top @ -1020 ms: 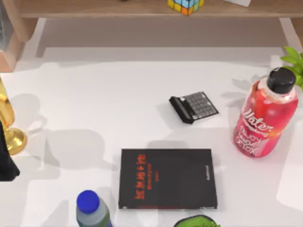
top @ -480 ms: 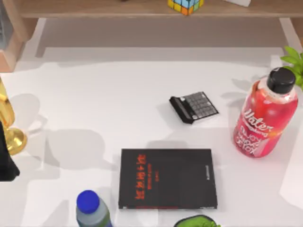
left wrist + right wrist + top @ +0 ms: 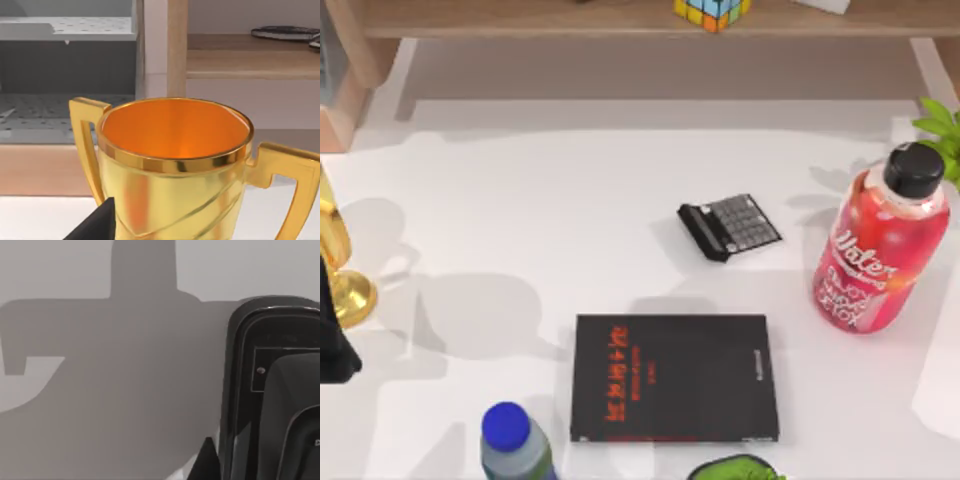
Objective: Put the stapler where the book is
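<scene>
The book lies flat near the worktop's front edge, long axis running left to right, red lettering toward the left. My left arm sits at the left edge in front of the gold trophy; I cannot tell my tools' state.

Book cover matt; trophy glossy gold — probably metal.

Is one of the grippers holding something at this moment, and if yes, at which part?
It cannot be told. The book lies flat on the table, untouched. A black object sits close to the right wrist camera, but no grasp is visible.
</scene>
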